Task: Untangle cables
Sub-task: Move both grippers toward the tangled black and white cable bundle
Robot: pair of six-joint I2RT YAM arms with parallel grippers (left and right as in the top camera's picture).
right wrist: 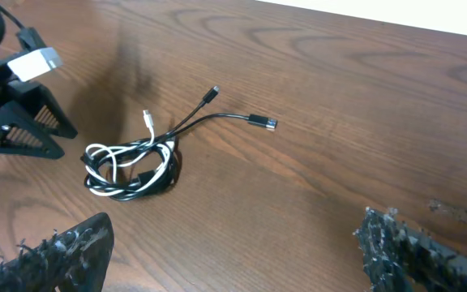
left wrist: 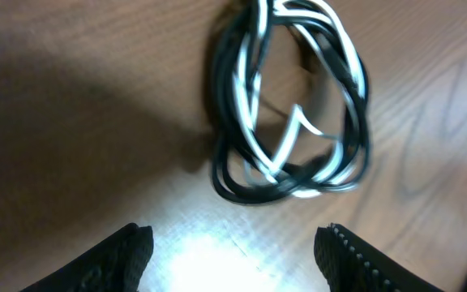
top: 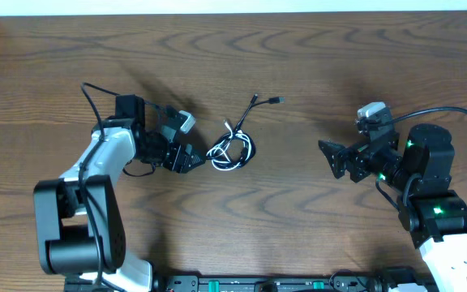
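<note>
Overhead: shows the cables [top: 232,151], one black and one white, coiled together on the table [top: 298,65] a little left of its middle, loose ends trailing toward the far edge. Puts the left gripper [top: 186,158] just beside the coil on its left, jaws parted, grasping nothing. Places the right gripper [top: 336,159] well apart toward the right edge, jaws spread and empty.

Left wrist: looks down on the blurred cables, black and white loops interlaced, lying ahead of two parted fingers [left wrist: 128,251]; only bare wood between them.

Right wrist: frames the cables far ahead, between widely spread fingers and clear of both. Picks out two black plugs [right wrist: 263,122] and a white plug [right wrist: 147,118] on the coil's far side. Catches the left gripper next to the coil; contact impossible to tell.
</note>
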